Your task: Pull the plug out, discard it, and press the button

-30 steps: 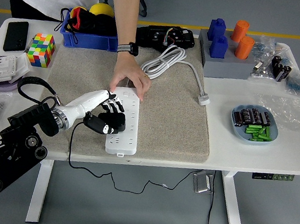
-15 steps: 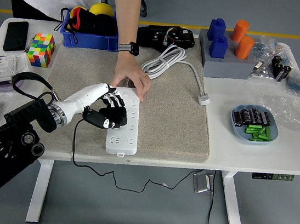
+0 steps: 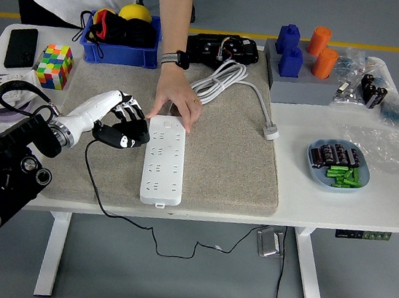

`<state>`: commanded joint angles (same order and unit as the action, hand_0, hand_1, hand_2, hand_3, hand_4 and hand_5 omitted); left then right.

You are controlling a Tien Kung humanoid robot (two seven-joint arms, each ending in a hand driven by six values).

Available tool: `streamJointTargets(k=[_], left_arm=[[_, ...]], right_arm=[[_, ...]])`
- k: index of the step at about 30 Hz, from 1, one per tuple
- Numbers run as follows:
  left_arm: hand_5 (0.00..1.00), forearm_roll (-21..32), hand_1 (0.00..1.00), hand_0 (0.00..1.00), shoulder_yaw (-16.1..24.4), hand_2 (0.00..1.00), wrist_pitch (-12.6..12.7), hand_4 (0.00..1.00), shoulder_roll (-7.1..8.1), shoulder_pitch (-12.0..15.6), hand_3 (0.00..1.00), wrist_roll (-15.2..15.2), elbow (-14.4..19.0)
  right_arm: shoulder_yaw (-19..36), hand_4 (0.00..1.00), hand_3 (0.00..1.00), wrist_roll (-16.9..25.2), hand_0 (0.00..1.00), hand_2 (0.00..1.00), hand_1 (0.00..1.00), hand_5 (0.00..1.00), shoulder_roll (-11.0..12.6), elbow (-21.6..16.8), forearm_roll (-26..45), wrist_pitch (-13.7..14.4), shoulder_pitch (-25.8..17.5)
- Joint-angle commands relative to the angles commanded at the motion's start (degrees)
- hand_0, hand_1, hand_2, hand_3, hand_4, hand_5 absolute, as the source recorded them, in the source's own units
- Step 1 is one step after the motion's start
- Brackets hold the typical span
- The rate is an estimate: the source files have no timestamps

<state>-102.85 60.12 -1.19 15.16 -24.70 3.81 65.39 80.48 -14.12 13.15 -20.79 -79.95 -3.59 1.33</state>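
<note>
The left robot hand (image 3: 119, 130) hovers low over the grey mat (image 3: 235, 161), its white-backed fingers curled around a black plug (image 3: 121, 141). The plug is a dark, blocky lump, mostly hidden inside the grip, and it sits clear of the sockets, just off the strip's left edge. A thin black cord (image 3: 98, 191) runs from under the robot hand, down across the mat and over the near edge of the tabletop (image 3: 325, 202), where it hangs in a loose curve.

Immediately to the right of the robot hand lies the white power strip (image 3: 163, 160), a long rounded bar set lengthwise toward the near edge, with rows of socket holes along its top face. Its thick white cable (image 3: 226, 83) lies coiled farther right and beyond, ending in a white plug head (image 3: 269, 132) at the mat's right border.

A person's hand (image 3: 175, 102) presses down on the far end of the strip, just beyond and right of the robot hand, fingertips on its top corner; a dark watch (image 3: 172, 59) rings the wrist.

Left of the robot hand, beyond its forearm, stands a multicoloured cube (image 3: 54, 65). A blue bin (image 3: 120, 43) sits behind it. The right arm does not show.
</note>
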Motion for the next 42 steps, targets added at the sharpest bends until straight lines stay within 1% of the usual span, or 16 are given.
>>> streamJointTargets(k=[3, 4, 9, 10, 15, 16, 19, 21, 22, 27, 28, 32, 34, 39, 40, 42], left_arm=[[0.002, -0.1, 0.353, 0.577, 0.2, 0.366, 0.0, 0.7, -0.29, -0.2, 0.53, 0.0, -1.4], [0.002, -0.2, 0.445, 0.624, 0.2, 0.445, 0.0, 0.698, -0.38, -0.2, 0.583, 0.0, -1.8], [0.002, -0.3, 0.445, 0.624, 0.3, 0.445, 0.1, 0.698, -0.62, -0.5, 0.583, -0.2, -2.8], [0.002, -0.5, 0.533, 0.645, 0.3, 0.522, 0.1, 0.695, -0.67, -0.6, 0.612, -0.1, -3.0], [0.002, -0.7, 0.533, 0.645, 0.3, 0.522, -0.7, 0.695, -0.68, -0.9, 0.612, 0.6, -3.9], [0.002, -0.7, 0.652, 0.671, 0.3, 0.626, -0.8, 0.776, -0.66, -0.9, 0.674, 0.8, -4.0], [0.002, -0.7, 0.652, 0.671, 0.2, 0.626, -1.3, 0.776, -0.53, -0.9, 0.674, 1.3, -4.1], [0.002, -0.4, 0.652, 0.671, 0.2, 0.626, -1.0, 0.776, -0.46, -0.9, 0.674, 1.0, -4.2], [0.002, -0.3, 0.703, 0.705, 0.2, 0.685, -0.9, 0.825, -0.42, -0.9, 0.73, 0.8, -4.2], [0.002, -0.2, 0.703, 0.705, 0.2, 0.685, -0.8, 0.825, -0.29, -0.7, 0.73, 0.5, -4.0], [0.002, -0.2, 0.729, 0.717, 0.3, 0.709, -0.8, 0.837, -0.27, -0.7, 0.767, 0.6, -4.0], [0.002, -0.3, 0.729, 0.717, 0.5, 0.709, -0.9, 0.837, -0.12, -0.6, 0.767, 0.7, -3.1], [0.002, -0.2, 0.736, 0.72, 0.9, 0.72, -0.9, 0.856, -0.05, -0.6, 0.784, 0.9, -2.0], [0.002, 1.5, 0.736, 0.72, 1.6, 0.72, -0.8, 0.856, -0.1, -1.2, 0.784, 1.2, 1.3], [0.002, 2.4, 0.68, 0.686, 1.6, 0.658, -1.0, 0.829, -0.27, -1.6, 0.815, 1.6, 1.9], [0.002, 3.4, 0.68, 0.686, 1.3, 0.658, -1.5, 0.829, -0.62, -2.4, 0.815, 2.2, 2.1]], right_arm=[[0.0, 0.793, 0.722, 0.0, 0.753, 0.711, 0.701, 0.597, 0.0, 0.1, 0.0, 0.0, -0.1], [0.0, 0.793, 0.722, 0.0, 0.754, 0.711, 0.701, 0.595, 0.0, 0.1, 0.0, 0.0, -0.1], [0.0, 0.793, 0.722, 0.0, 0.754, 0.711, 0.701, 0.595, 0.0, 0.0, 0.0, 0.0, -0.1], [-0.1, 0.793, 0.722, 0.0, 0.753, 0.711, 0.701, 0.595, 0.0, 0.0, 0.0, -0.1, -0.1], [-0.1, 0.793, 0.722, 0.0, 0.753, 0.711, 0.701, 0.595, 0.0, 0.0, 0.0, 0.0, -0.1], [-0.1, 0.793, 0.723, 0.0, 0.754, 0.71, 0.701, 0.595, 0.0, 0.0, 0.0, 0.0, -0.1], [0.0, 0.793, 0.723, 0.0, 0.754, 0.71, 0.701, 0.595, 0.0, 0.0, 0.0, 0.0, -0.1], [0.0, 0.793, 0.723, 0.0, 0.754, 0.71, 0.701, 0.595, 0.0, 0.0, -0.1, -0.1, -0.1], [0.1, 0.793, 0.723, 0.0, 0.754, 0.71, 0.701, 0.595, 0.0, 0.0, -0.1, -0.1, -0.1], [0.1, 0.793, 0.723, 0.0, 0.754, 0.71, 0.701, 0.595, 0.0, 0.0, -0.1, -0.1, -0.1], [0.1, 0.793, 0.723, 0.0, 0.754, 0.71, 0.701, 0.595, 0.0, 0.0, -0.1, -0.1, -0.1], [0.1, 0.793, 0.723, 0.0, 0.754, 0.71, 0.701, 0.595, -0.1, 0.0, 0.0, -0.1, -0.1], [0.1, 0.793, 0.723, 0.0, 0.754, 0.711, 0.701, 0.595, -0.1, 0.0, 0.0, -0.1, -0.1], [-0.1, 0.793, 0.723, 0.0, 0.754, 0.711, 0.701, 0.595, 0.0, 0.0, 0.0, -0.1, -0.1], [-0.2, 0.793, 0.723, 0.0, 0.753, 0.71, 0.701, 0.595, 0.1, 0.0, 0.0, -0.1, 0.0], [-0.4, 0.793, 0.723, 0.0, 0.753, 0.71, 0.701, 0.595, 0.1, -0.1, 0.1, -0.1, 0.1]])
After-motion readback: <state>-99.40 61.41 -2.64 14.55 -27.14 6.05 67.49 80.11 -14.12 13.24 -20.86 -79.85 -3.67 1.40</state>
